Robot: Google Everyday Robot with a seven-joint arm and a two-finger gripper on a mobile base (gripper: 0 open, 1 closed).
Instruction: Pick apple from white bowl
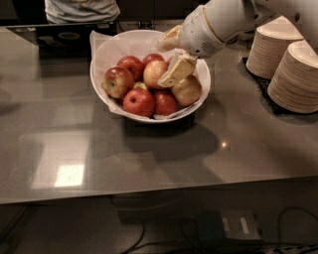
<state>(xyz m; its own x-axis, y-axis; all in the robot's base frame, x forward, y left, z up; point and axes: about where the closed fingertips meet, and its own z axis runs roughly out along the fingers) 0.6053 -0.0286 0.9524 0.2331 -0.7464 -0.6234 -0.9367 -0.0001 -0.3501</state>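
The white bowl (201, 74), lined with crinkled white paper, stands on the grey table and holds several apples. The pale yellow-orange apple (153, 73) lies near the bowl's middle, among deep red apples (139, 101). A duller tan-yellow apple (187, 91) lies at the right side. My gripper (171, 55) hangs over the right half of the bowl, coming in from the upper right. Its fingers are spread apart: one fingertip (176, 70) rests just right of the pale apple, the other is near the bowl's far rim. It holds nothing.
Two stacks of beige paper plates (297, 77) stand on a black mat at the right, close to my arm. A person's torso (82, 10) is behind the table's far edge. Cables and a power strip (233, 225) lie on the floor below.
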